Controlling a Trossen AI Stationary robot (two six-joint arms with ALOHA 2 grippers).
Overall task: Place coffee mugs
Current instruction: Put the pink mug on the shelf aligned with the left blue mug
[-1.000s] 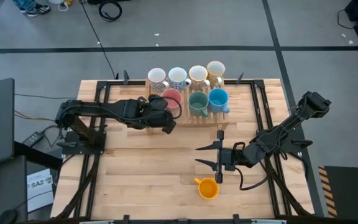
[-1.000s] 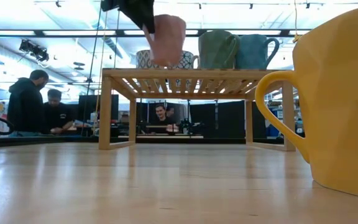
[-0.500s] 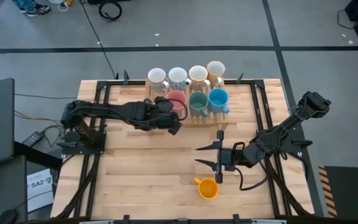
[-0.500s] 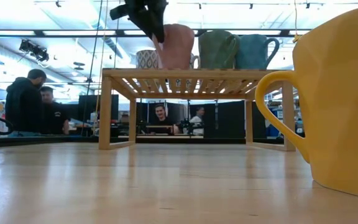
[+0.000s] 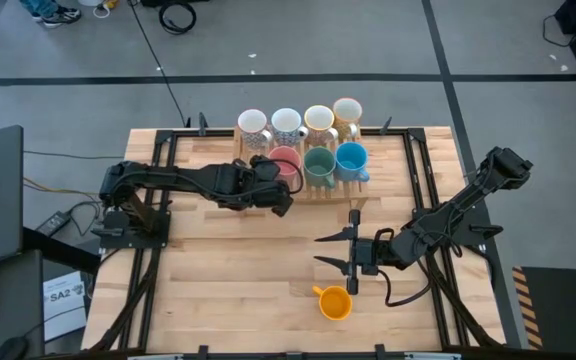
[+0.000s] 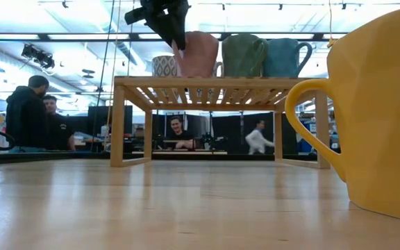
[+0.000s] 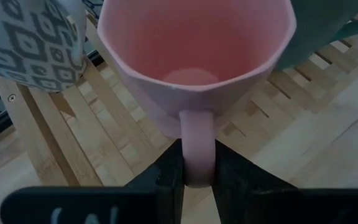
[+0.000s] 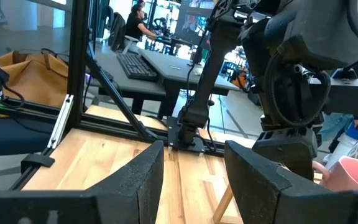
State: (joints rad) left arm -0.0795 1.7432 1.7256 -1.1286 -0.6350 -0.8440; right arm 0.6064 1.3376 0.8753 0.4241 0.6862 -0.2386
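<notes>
Presently, left to right: the left gripper [image 5: 274,187] pinched the pink mug [image 7: 194,68] by its handle, the mug upright on the slatted rack [image 6: 217,85] just beyond the fingers, at the front row's left end beside the green mug [image 5: 319,163] and blue mug [image 5: 352,158]. Count: eight mugs, four pale ones [image 5: 286,123] in the back row, three in front, one orange mug [image 5: 335,301] on the table [image 5: 238,280]. The right gripper [image 5: 342,251] stood spread and empty, nearest the orange mug, which lay just toward the table's front edge.
</notes>
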